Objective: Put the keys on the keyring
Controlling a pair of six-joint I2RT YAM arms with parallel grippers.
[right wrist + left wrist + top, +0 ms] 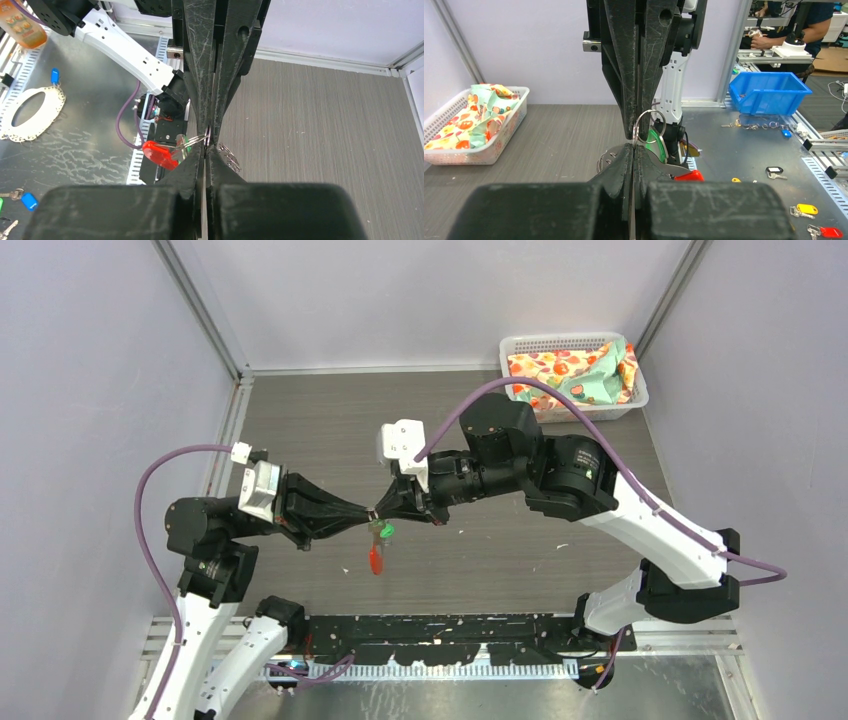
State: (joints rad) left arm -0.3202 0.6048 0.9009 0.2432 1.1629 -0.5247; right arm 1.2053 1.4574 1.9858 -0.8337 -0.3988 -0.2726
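Both arms meet tip to tip mid-frame in the top view, well off the table [330,420] edges and the side walls [90,390], with open tabletop on all sides.

The left gripper [368,514] is clamped fully closed on the keyring [650,111]. The right gripper [388,512] is nose-on to it, fingers drawn together at the same wire. Can't tell what the right one actually pinches, if anything.

The green key [656,146] hangs at the ring just below the junction, and the red tag [689,176] dangles lowest, clear of the table.

The top view gives only green and red blobs under the tips. The left wrist view resolves the wire loop standing up beside the right fingers. The right wrist view shows the tag lower left of the tips and a small ring just right of them.

A white basket [520,345] sits in the upper right corner of the top view, stuffed with patterned cloth [570,375]. The left wrist view also catches a blue bin [769,95], contents not visible, and loose tagged keys [804,209] on the steel bench [744,150].
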